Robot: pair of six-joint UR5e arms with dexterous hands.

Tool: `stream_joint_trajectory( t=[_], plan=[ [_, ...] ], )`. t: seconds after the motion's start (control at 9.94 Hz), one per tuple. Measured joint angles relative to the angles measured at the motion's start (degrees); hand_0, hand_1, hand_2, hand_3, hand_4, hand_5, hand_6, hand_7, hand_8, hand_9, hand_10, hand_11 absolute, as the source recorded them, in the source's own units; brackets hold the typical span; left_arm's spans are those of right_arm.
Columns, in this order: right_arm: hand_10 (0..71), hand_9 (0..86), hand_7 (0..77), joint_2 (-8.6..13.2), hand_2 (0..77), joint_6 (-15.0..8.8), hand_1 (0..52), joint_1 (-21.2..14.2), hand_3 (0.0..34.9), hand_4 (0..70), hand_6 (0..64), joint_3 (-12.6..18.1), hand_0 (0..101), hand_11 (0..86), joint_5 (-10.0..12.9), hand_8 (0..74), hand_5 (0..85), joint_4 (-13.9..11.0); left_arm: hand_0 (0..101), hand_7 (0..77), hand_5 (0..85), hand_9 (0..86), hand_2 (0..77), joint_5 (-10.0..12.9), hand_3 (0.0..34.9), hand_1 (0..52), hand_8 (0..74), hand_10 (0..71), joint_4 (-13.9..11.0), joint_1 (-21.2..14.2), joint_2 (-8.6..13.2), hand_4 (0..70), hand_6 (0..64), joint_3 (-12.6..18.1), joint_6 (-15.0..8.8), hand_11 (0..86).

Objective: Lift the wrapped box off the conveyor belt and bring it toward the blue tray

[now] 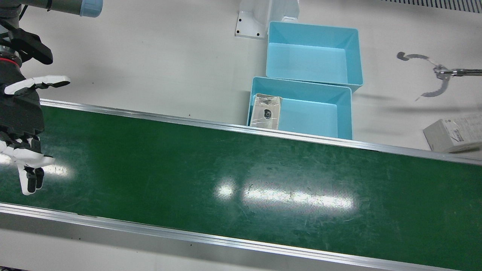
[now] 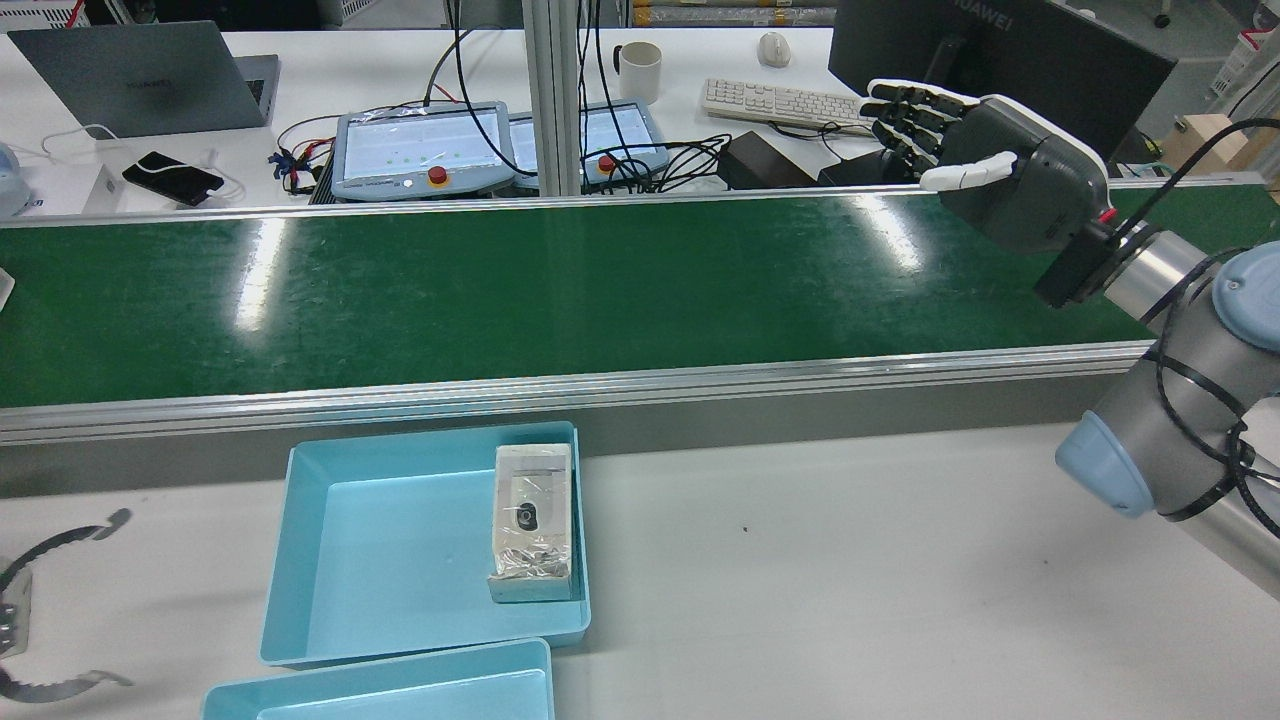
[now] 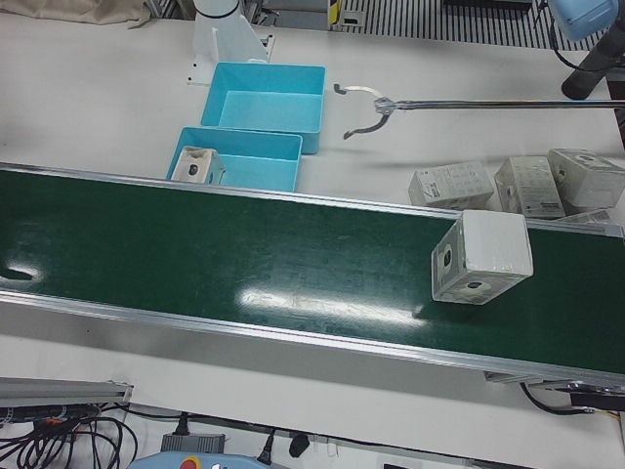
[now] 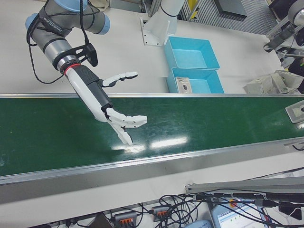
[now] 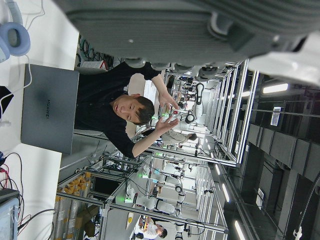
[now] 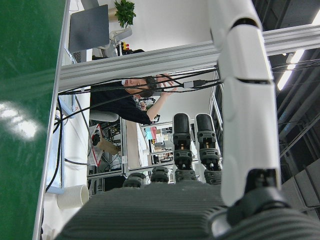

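green conveyor belt [image 1: 241,177] runs across the white table between aluminium side rails, seen from the front, almost straight down.

far left of the front view: right hand [image 1: 22,124] held over the belt, palm spread, fingers [image 1: 29,180] apart, holding nothing. right-front view shows the same hand [image 4: 111,111] above the belt surface, not touching it, long bare stretch of belt on both sides.

centre of the front view: two blue trays on the robot's side of the belt. near blue tray [image 1: 344,109] sits with one wall just beside the belt's rail; far blue tray [image 1: 354,56] touches it from behind. one wrapped box [image 1: 266,111] lies in the near tray against its left wall; rest of that tray floor bare. far tray bare inside.

right of the front view: curved metal grabber tool [image 1: 438,73] on a thin rod above the table, jaws spread. grey carton [image 1: 453,131] on the table just beside the belt rail.

left-front view: wrapped box on belt [image 3: 481,259], white, film-covered, tilted, near the belt's right end, well apart from the trays. three more cartons [image 3: 518,186] on the table behind it.

left hand: only its underside shows, in its own camera; cannot tell whether fingers are spread or closed.
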Motion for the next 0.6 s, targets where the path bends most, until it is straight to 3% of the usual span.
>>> stream_joint_trajectory(
  t=[0.6],
  plan=[
    [0.5, 3.8, 24.5, -0.18, 12.0, 0.22, 16.9, 0.25, 0.4, 22.4, 9.3, 0.13, 51, 2.2, 0.04, 2.7, 16.4, -0.11, 0, 0.5, 0.5, 0.5, 1.1, 0.00, 0.0, 0.0, 0.5, 0.5, 0.00, 0.00, 0.00, 0.0, 0.0, 0.00, 0.00, 0.0]
  ],
)
